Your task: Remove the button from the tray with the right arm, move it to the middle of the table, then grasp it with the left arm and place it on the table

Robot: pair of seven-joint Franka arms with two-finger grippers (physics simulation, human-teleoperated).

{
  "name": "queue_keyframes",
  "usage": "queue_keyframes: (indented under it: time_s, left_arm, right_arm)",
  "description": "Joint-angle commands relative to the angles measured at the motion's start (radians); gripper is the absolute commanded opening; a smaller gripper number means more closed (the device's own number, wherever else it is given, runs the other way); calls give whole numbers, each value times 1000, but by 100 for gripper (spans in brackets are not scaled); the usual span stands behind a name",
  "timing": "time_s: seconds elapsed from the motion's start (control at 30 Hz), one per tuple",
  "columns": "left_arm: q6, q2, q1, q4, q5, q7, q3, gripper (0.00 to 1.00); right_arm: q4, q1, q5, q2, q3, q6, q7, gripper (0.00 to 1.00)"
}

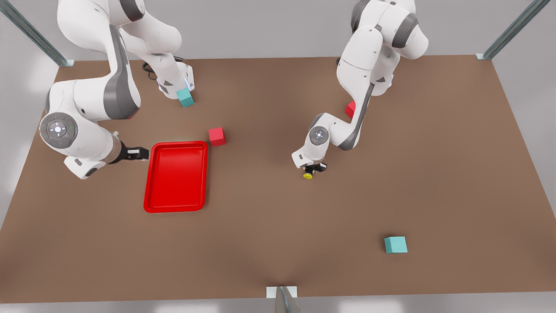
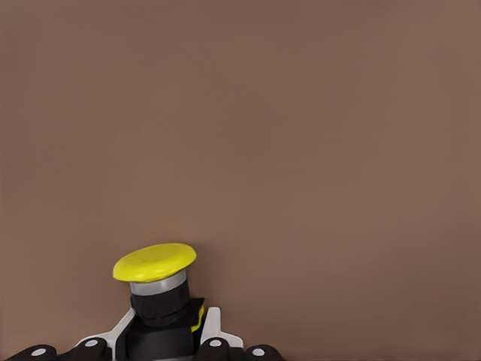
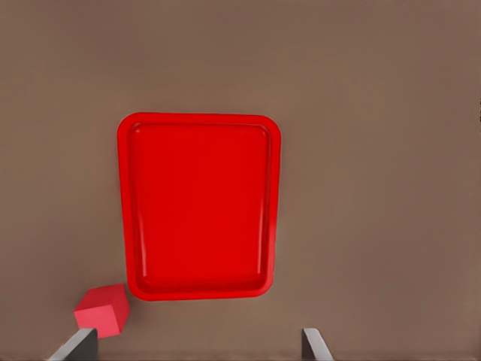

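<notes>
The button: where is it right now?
The button is out of the tray, held in the left gripper over the table near its middle, toward the front view's right of the tray.

Tray (image 1: 176, 177) on table (image 1: 434, 174), front view's left — button (image 1: 308, 175) well apart, toward its right, mid-table.

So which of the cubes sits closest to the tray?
The red cube just off the tray's far corner; the other red cube and both teal ones lie farther away.
</notes>
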Motion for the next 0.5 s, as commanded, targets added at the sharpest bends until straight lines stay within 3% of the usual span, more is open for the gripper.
queue_keyframes:
  time_s: [0.0, 0.1, 0.37, 0.47]
  left_arm:
    - [-4, 0, 0, 1, -2, 30, 0, 50]
    - [-13, -2, 0, 2, -2, 30, 0, 47]
    - [-39, -5, 2, 12, 0, 30, 8, 42]
    - [-273, -19, 2, 143, 21, 31, 52, 42]
  right_arm:
    - [-18, -31, -4, -7, 2, -23, -60, 100]
    - [-233, -43, 7, -172, 9, 126, -40, 100]
    - [-207, -35, 7, -169, 9, 80, -39, 100]
    - [-192, -31, 7, -165, 9, 80, -43, 100]
